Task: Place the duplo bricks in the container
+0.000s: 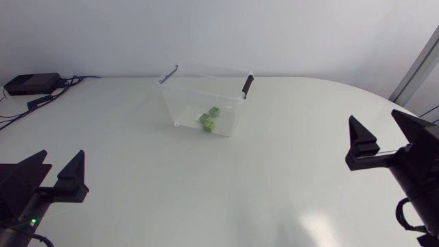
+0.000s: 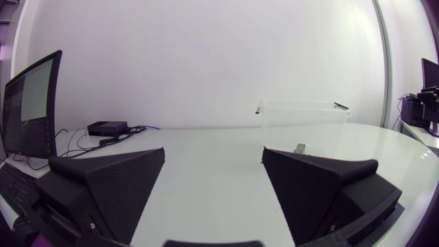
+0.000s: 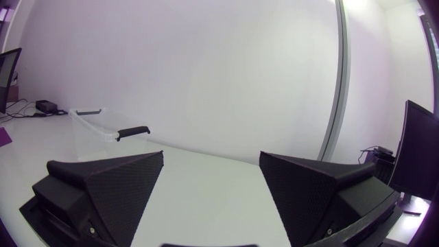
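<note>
While both arms' fingers (image 1: pixel 72 180) gape, container (image 1: pixel 180 103), apart from box (image 1: pixel 31 83), holds three bricks (image 1: pixel 207 123).

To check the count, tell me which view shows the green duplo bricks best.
The head view: it looks down into the clear container, where the green bricks lie on its floor. The left wrist view shows only a green speck through the container wall. The right wrist view shows the container, no bricks.
</note>
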